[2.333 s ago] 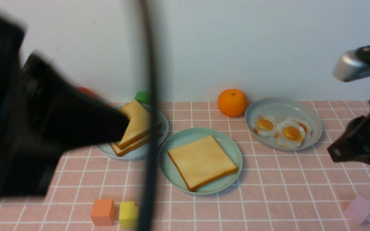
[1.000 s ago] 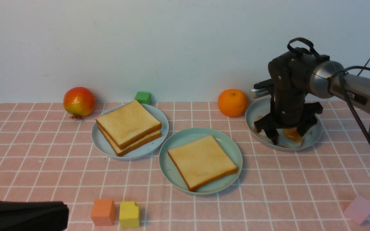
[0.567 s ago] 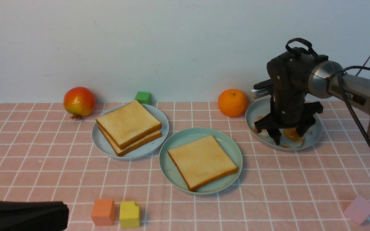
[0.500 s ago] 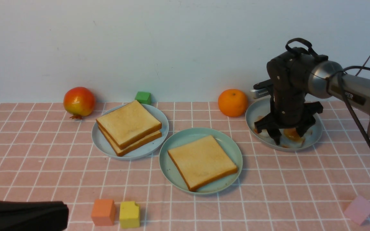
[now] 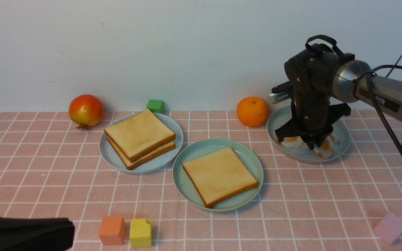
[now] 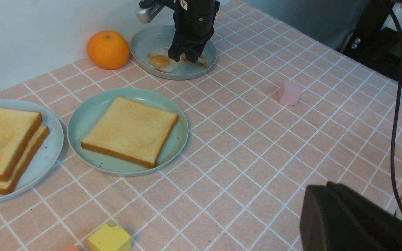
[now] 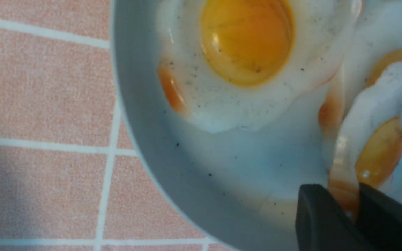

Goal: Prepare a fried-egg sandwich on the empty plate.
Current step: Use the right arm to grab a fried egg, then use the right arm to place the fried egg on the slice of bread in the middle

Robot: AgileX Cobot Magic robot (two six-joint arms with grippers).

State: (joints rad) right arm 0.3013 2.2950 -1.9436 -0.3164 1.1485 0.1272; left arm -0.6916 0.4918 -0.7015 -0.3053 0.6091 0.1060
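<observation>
Mint-green, the round plate (image 5: 181,188) sits mid-tabletop with one toast slice (image 5: 220,177) (golden, brown-crusted) lying on it. Toward the tabletop's far right corner, the right gripper (image 7: 344,204) is clamped on the edge of a fried egg (image 7: 379,139), over the grey-blue plate (image 5: 344,143). Another egg (image 7: 246,66) lies near that plate's rim. The left gripper's fingers (image 6: 330,216) are together. Two stacked slices (image 5: 140,136) rest on the pale blue plate (image 5: 108,155), near the tabletop's far left corner.

Far side of counter (image 5: 229,230), left to right: pomegranate (image 5: 86,110), green block (image 5: 155,106), orange (image 5: 253,112). Near left: orange block (image 5: 112,230); yellow block (image 5: 141,233) just beside it. Near right: pink block (image 5: 390,227).
</observation>
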